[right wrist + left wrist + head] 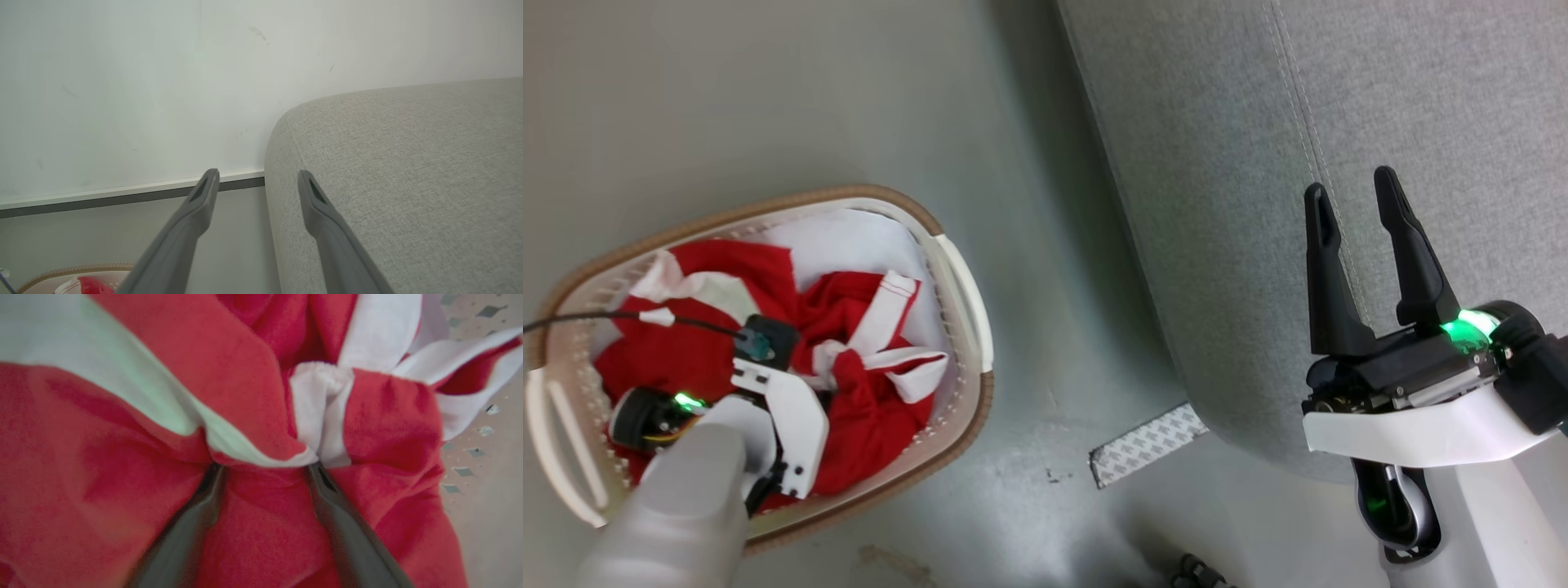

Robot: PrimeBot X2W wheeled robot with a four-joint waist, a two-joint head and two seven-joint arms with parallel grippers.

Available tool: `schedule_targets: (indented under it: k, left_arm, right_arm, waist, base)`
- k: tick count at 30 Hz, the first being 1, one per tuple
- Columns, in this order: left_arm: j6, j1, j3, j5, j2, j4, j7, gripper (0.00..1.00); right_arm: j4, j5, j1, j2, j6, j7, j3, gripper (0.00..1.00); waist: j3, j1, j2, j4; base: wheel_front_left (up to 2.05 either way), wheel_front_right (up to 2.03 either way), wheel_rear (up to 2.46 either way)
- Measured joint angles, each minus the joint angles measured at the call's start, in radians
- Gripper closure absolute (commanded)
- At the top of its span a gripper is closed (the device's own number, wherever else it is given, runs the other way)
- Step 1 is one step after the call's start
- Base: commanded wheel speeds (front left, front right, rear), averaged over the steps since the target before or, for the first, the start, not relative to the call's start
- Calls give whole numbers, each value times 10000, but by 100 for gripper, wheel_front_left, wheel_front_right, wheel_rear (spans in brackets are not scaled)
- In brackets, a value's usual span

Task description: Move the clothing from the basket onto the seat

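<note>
The basket [968,286] sits on the floor at the lower left, with the red, white-trimmed clothing [866,327] bunched inside it. My left arm's wrist [776,408] reaches down into the pile. In the left wrist view my left gripper [265,469] is open, its fingertips [212,477] buried under a fold of clothing [253,522], with red cloth lying between the jaws. My right gripper [1349,186] hangs open and holds nothing, above the grey seat [1217,204] near its rounded corner. In the right wrist view the right gripper [257,174] points past the seat [408,171] toward the wall.
A patterned grey-white strip [1147,445] lies on the floor between basket and seat. A thin black cable [605,317] crosses the basket's left side. The white wall with its baseboard [122,192] stands behind the seat. The basket rim [73,269] shows low in the right wrist view.
</note>
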Motion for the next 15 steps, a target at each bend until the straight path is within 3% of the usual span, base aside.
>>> schedule_targets:
  k: [9, 12, 15]
  left_arm:
    - [-23, -326, -504, -320, 313, 332, 288, 2]
    - [-23, -332, -593, -410, 313, 382, 21, 100]
    - [-23, -319, -696, -614, 263, 420, -263, 100]
  right_arm:
    - [-29, 217, -110, 0, 0, 0, 182, 0]
    - [6, 217, -114, 0, 0, 0, 169, 0]
    - [71, 188, -117, 0, 0, 0, 123, 0]
  waist:
    - [399, 0, 0, -348]
    - [363, -1, 0, -344]
    - [211, -1, 0, -299]
  base:
    - [0, 0, 0]
    - [0, 0, 0]
    - [0, 0, 0]
